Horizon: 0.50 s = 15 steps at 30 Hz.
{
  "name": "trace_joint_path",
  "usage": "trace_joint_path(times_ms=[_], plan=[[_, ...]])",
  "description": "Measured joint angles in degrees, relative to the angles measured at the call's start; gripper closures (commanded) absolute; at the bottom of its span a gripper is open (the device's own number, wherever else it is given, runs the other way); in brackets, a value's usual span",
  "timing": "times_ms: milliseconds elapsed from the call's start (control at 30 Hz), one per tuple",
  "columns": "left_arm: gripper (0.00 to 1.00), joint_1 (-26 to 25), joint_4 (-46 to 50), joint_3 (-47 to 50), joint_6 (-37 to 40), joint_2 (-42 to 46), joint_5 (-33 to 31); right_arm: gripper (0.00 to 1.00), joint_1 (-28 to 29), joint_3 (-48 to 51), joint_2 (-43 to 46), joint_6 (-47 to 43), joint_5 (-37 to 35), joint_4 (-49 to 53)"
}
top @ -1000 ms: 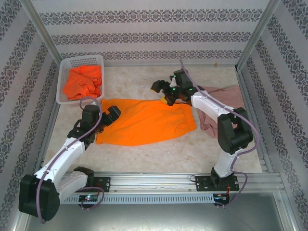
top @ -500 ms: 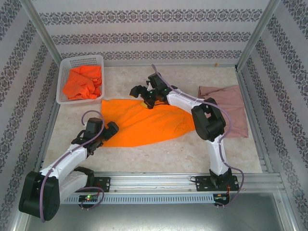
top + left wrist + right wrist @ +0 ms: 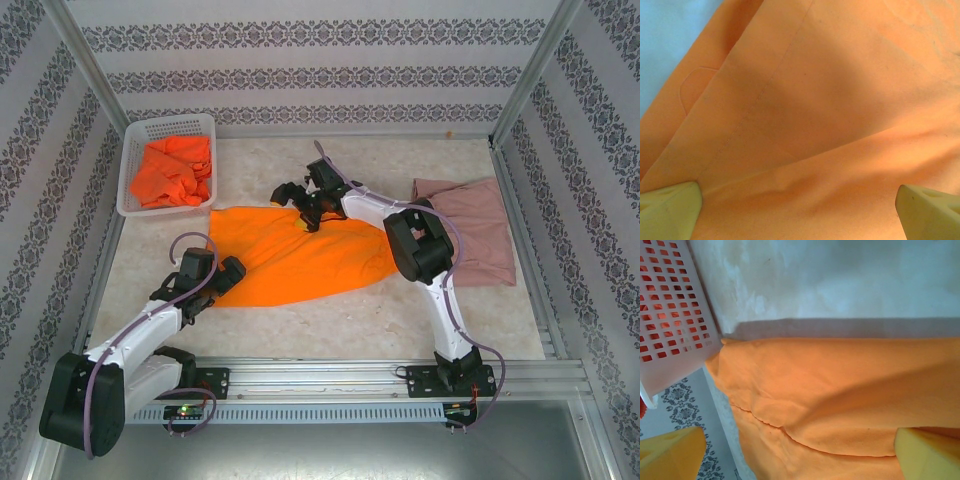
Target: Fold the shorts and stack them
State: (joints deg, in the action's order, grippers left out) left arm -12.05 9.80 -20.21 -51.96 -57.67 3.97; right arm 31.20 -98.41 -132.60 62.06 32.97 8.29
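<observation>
Orange cloth fills most of the white perforated basket (image 3: 170, 121), which sits at the far-left corner of the tabletop (image 3: 340, 320): the bundled orange shorts (image 3: 172, 172) lie crumpled inside it, rising about to its rim. The right wrist view shows the basket's wall (image 3: 675, 315) with that orange showing through the holes on its left part. Just beside the basket's near right corner begin the spread orange shorts (image 3: 300, 255), lying flat and lightly wrinkled across the middle of the tabletop; whether they touch the basket is hard to tell. The dusty pink shorts (image 3: 480, 235) lie folded at the right side, well apart from the basket and partly behind the right arm. The left end effector (image 3: 222, 280) sits low at the near-left edge of the spread orange shorts; its wrist view shows the left end effector (image 3: 800, 215) with jaws wide apart and the cloth (image 3: 815, 100) lying loose beneath them, nothing gripped. The right end effector (image 3: 297, 205) hangs over the far edge of the same shorts, and in its own view the right end effector (image 3: 800, 455) is likewise spread wide, with the orange hem (image 3: 840, 390) below and bare tabletop (image 3: 840, 280) beyond, and it has hold of nothing.
</observation>
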Motion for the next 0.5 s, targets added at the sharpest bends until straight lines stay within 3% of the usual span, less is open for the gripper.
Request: trace_joint_path(times_ms=[333,500], plan=[[0.0,0.0,-0.2,0.1,-0.2,0.0,-0.2,0.02,-1.2,-0.7,1.7,0.5,1.0,0.1],[0.0,0.0,-0.2,0.1,-0.2,0.0,-0.2,0.02,-4.5,1.0,12.6,-1.0,0.8,-0.3]])
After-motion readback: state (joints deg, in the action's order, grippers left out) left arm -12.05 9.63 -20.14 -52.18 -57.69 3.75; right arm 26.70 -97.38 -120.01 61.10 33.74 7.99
